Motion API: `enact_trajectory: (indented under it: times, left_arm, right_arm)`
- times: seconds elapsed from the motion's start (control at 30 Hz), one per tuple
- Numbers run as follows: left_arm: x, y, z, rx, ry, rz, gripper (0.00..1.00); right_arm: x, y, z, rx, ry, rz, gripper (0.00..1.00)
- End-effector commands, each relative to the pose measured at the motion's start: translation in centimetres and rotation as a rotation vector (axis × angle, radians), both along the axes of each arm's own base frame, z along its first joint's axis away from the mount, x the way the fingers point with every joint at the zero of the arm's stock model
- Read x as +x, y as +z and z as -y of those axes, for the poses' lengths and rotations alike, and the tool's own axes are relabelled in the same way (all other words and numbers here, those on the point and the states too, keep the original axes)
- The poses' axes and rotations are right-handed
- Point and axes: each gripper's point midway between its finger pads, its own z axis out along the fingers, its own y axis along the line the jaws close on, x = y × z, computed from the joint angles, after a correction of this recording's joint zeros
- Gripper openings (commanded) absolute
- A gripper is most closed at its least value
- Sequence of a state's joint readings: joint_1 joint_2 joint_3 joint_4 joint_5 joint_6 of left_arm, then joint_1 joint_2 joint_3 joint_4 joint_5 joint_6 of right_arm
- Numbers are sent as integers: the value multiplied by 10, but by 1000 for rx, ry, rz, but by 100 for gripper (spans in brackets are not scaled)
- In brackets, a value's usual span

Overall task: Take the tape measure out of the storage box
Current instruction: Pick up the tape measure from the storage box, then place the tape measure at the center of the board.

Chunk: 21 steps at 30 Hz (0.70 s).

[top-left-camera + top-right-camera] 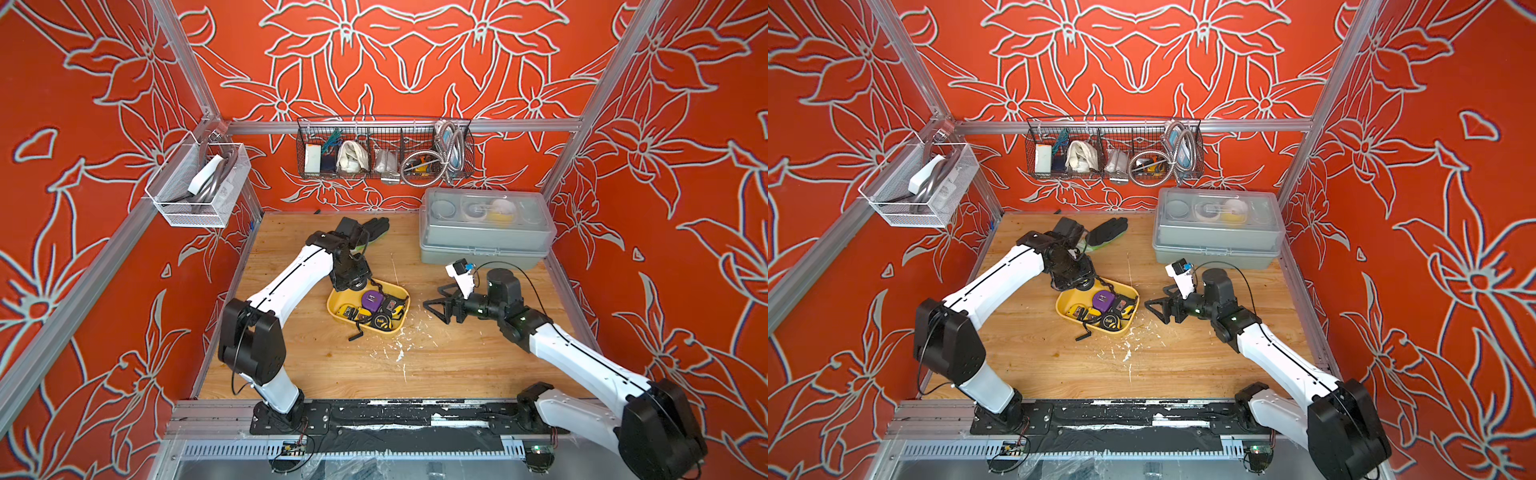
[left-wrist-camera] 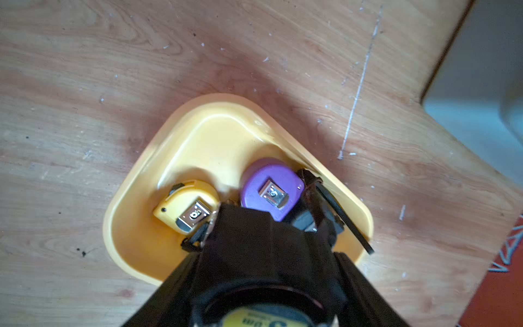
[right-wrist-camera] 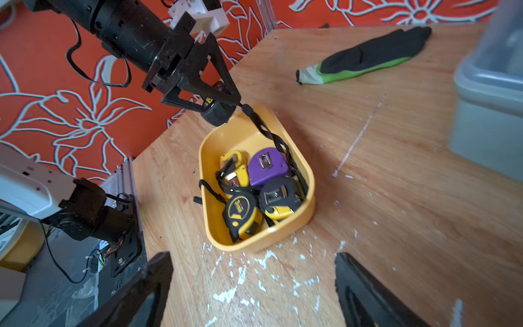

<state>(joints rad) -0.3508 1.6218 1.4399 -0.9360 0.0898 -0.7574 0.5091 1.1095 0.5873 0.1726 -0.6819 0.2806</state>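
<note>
The yellow storage box [image 1: 337,298] [image 1: 1065,304] sits mid-table with several tape measures in it, among them a purple one [image 1: 372,300] [image 2: 268,186] [image 3: 267,167] and a small yellow one [image 2: 186,203]. My left gripper [image 1: 353,284] [image 2: 266,283] [image 3: 219,109] is shut on a black tape measure [image 2: 263,254] [image 3: 218,117] with a yellow label. It hangs just above the box's far end. Its black strap [image 3: 268,133] trails down into the box. My right gripper [image 1: 436,309] [image 3: 252,283] stands open and holds nothing, to the right of the box, well above the table.
A grey clear-lidded toolbox [image 1: 486,226] stands at the back right. A black and green glove [image 1: 376,226] [image 3: 368,56] lies behind the left arm. Wire baskets [image 1: 384,147] [image 1: 199,183] hang on the back and left walls. White flecks [image 1: 399,353] mark the wood in front of the box.
</note>
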Motion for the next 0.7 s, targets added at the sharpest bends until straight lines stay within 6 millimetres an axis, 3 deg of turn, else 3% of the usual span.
enact_trajectory:
  times: [0.0,0.2,0.43,0.67]
  left_arm:
    - [-13,21,14,-93,4,5,36]
    - [-21,35,30,-162,-2,25,36]
    - [-33,27,31,-152,11,6,36]
    - [-36,20,28,-149,30,-2,36]
  right_arm:
    - [2,26,-30,80,59,51,89]
    - [9,37,-79,177,110,41,84]
    - [15,41,-131,280,163,-9,70]
    - [19,33,-166,371,221,-105,56]
